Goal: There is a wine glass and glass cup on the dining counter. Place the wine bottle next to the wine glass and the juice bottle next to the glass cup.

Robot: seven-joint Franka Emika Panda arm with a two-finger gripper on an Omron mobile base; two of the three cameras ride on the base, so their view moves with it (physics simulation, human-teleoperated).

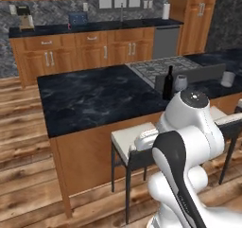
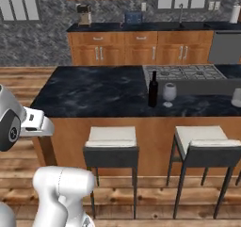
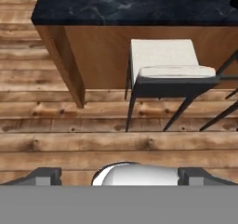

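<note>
A simulated kitchen with a large island, whose black marbled surface point(image 2: 94, 92) crosses the middle of both base views and has warm wooden sides.

In the right base view, right of centre, the tall near-black wine bottle point(image 2: 153, 90) stands upright on this surface, with the wine glass point(image 2: 169, 93) just beside it on its right. Standing so close together, this pair looks already arranged as the task asks. The same bottle point(image 1: 168, 83) and glass point(image 1: 181, 83) appear right of centre in the left base view, in front of the built-in cooktop point(image 1: 158, 67).

At the far right edge of the right base view sits a short, pale glass cup point(image 2: 236, 98), well apart from the bottle; in the left base view it is at the right edge point(image 1: 228, 78). No small red juice bottle can be made out beside it, so that half of the job seems still to do.

Two stools with pale seats stand at the island's near side; one point(image 3: 168, 65) lies in the upper middle of the hand view.

The pincer point(image 3: 119, 175) is at the bottom of the hand view, its two dark tips spread wide apart with nothing between them, looking down at plank floor point(image 3: 69, 139). It probably hangs empty because the arm is between errands.
</note>
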